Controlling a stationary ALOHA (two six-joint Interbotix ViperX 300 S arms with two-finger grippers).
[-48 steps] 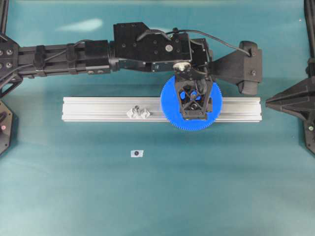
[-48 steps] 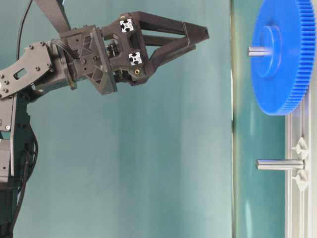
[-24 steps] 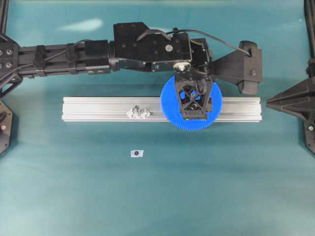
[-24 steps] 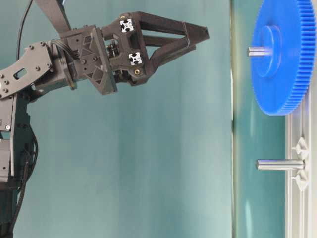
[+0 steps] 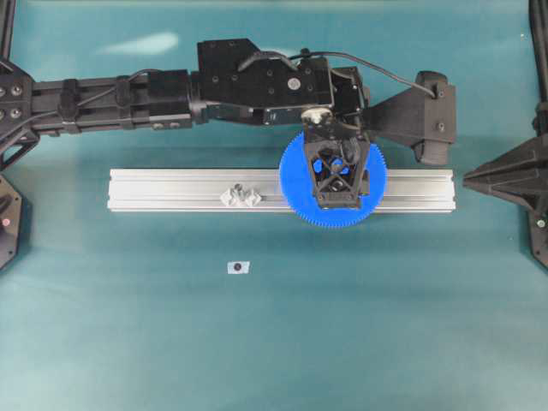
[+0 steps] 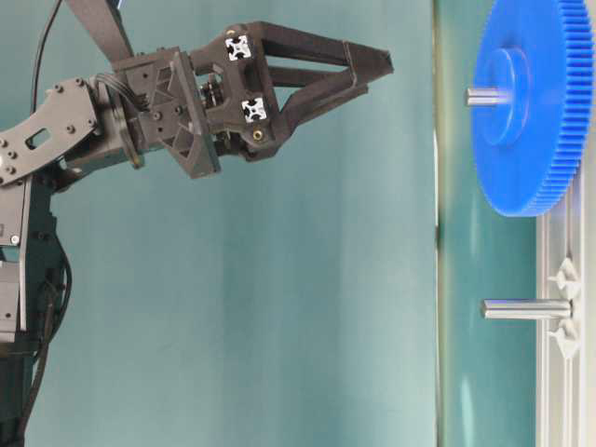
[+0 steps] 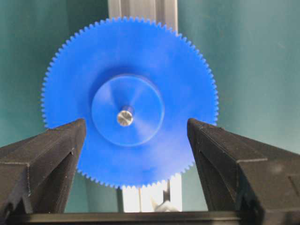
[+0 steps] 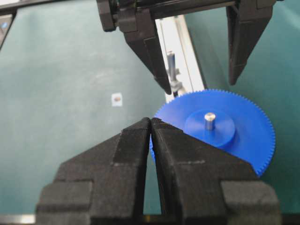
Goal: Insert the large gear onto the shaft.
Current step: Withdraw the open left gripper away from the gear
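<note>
A: On the long metal rail [image 5: 197,190], toward its right end, the big blue gear [image 7: 129,108] lies flat with a silvery pin [image 7: 125,116] poking up through the hole in its raised hub.

B: And the left claw [image 5: 336,175]?

A: It hangs right above the gear, pointing down. Its two black fingers [image 7: 42,164] stand wide apart, one on each side of the gear's toothed edge, and the side view shows clear air between the fingertips and the gear. It grips nothing.

B: Is there another pin?

A: Yes, further left on the same rail a second bare pin [image 6: 524,308] stands upright between two small pale brackets [image 5: 241,196], well apart from the gear.

B: What about the right claw [image 8: 151,123]?

A: Its own camera shows both fingers pressed together at the tips, empty, sitting back from the rail at the right side of the green table [image 5: 274,342].

B: Anything else down there?

A: A small white tag [image 5: 238,267] with a dark dot lies on the mat in front of the rail.
</note>
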